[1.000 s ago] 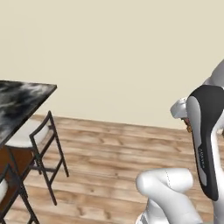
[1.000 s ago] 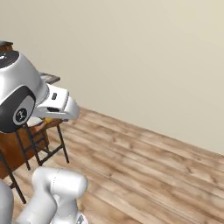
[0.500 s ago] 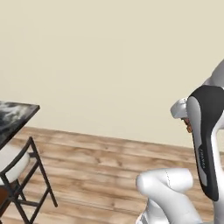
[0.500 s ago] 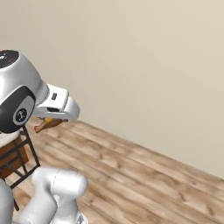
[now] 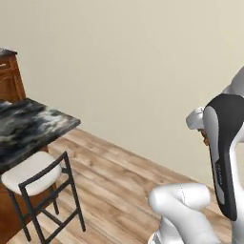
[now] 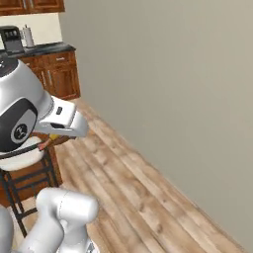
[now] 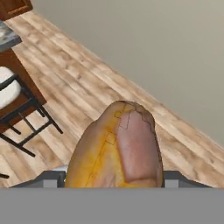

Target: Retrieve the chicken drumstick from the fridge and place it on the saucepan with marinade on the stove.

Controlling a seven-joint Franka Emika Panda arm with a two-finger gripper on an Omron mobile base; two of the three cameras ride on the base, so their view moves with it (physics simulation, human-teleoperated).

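1. Gripper (image 7: 114, 175) was clamped on the chicken drumstick (image 7: 117, 146); hand view showed the meat sitting wide between the fingers, orange-brown skin on one side, pinker flesh on the other.
2. Drumstick was also visible as a small brown bit under the hand in the left base view (image 5: 205, 138) and as an orange sliver below the wrist in the right base view (image 6: 53, 140).
3. Arm was held high and tucked close to the base, not reaching for anything.
4. Around it: plain beige wall (image 5: 133, 66), wood plank floor (image 6: 133, 197), a white-seated stool (image 5: 29, 172) beside a dark marbled island counter (image 5: 28, 128).
5. Far back in the right base view: wooden cabinets (image 6: 54, 71) with a dark countertop.
6. Change: whole scene shifted across both base views over the last second. The island slid toward the edge of frame, then came back in, and the cabinets came into sight. That is the cameras turning with the base, not furniture moving. Grip width stayed the same.
7. Meaning: retrieval looked done, robot in transit with the drumstick in hand. Fridge, stove and saucepan were not in frame, so placing was still ahead.
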